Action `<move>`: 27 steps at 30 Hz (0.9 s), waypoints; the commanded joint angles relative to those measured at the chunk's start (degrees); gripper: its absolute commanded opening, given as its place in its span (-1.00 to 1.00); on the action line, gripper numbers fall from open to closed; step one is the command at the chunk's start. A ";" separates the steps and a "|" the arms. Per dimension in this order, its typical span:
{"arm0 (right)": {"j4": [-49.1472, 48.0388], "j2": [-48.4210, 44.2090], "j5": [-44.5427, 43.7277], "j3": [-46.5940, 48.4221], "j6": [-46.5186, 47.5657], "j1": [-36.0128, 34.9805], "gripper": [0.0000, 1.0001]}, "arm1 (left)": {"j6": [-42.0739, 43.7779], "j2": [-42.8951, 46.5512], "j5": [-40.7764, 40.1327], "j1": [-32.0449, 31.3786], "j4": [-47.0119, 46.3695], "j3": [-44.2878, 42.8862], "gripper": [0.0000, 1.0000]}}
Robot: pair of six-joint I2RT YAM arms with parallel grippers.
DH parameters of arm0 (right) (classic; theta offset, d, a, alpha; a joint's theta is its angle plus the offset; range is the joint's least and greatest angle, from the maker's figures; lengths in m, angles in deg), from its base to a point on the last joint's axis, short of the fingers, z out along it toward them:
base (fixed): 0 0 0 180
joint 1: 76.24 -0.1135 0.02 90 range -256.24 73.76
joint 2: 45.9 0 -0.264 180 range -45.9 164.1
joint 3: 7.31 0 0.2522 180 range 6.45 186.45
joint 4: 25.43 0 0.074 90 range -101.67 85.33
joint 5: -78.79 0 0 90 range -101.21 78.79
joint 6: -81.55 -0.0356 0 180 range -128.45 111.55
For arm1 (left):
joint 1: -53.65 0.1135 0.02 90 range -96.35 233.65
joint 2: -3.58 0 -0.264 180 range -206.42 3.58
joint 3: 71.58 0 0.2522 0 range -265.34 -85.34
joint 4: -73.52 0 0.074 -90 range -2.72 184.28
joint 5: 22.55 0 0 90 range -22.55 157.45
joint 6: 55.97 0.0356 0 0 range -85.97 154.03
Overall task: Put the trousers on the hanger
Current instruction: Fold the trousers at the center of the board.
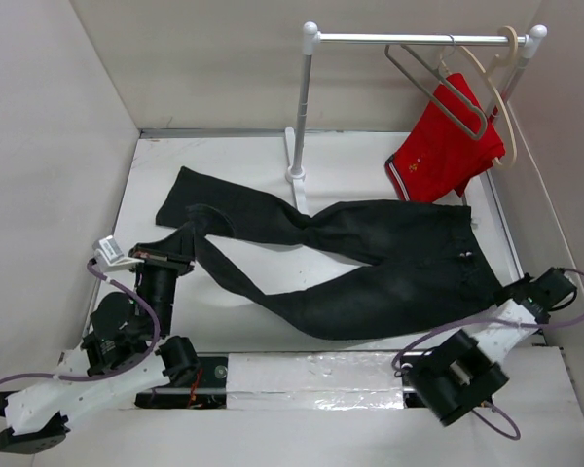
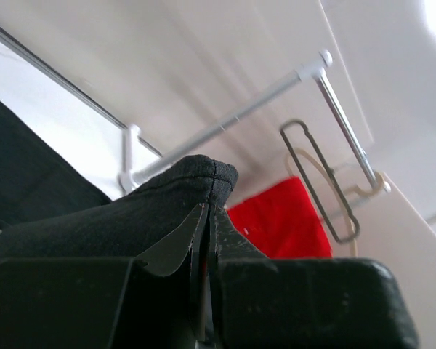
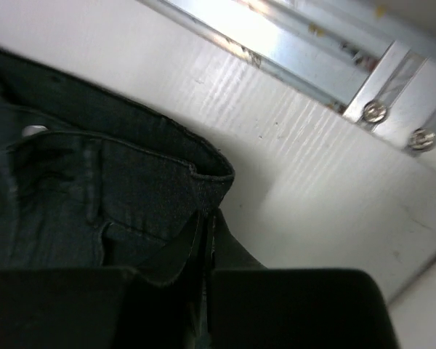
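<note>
Left hand (image 1: 175, 255) clenches a leg of the trousers (image 1: 370, 263), right hand (image 1: 511, 289) the waistband; the hanger (image 1: 436, 88) hangs upper right, nearer the right hand.

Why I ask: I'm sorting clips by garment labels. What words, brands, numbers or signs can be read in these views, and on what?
No text can be read in any view.
trousers: no legible label; the pale speck near the waistband is too blurred to tell.
red shorts: no readable print or logo.
white tag: too small to read.
</note>
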 commanded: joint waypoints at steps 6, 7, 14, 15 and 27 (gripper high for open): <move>12.51 -18.16 -10.54 12.62 2.03 -7.69 -1.00 | 17.30 -4.18 -16.39 0.13 -22.87 -9.74 -1.00; 13.58 -18.17 -12.04 14.38 2.29 -8.84 -1.00 | 18.45 -5.41 -17.36 0.13 -23.50 -10.71 -1.00; 15.97 -19.66 -27.95 21.96 3.61 -17.38 -1.00 | 24.88 -5.16 -25.89 0.13 -22.45 -11.52 -1.00; 16.14 -20.36 -27.96 21.52 3.70 -17.90 -1.00 | 24.79 -4.37 -27.55 0.13 -21.84 -9.86 -1.00; 10.89 -17.93 -27.09 23.27 3.88 -24.58 -1.00 | -17.55 -14.45 -42.33 0.13 29.90 -19.40 -1.00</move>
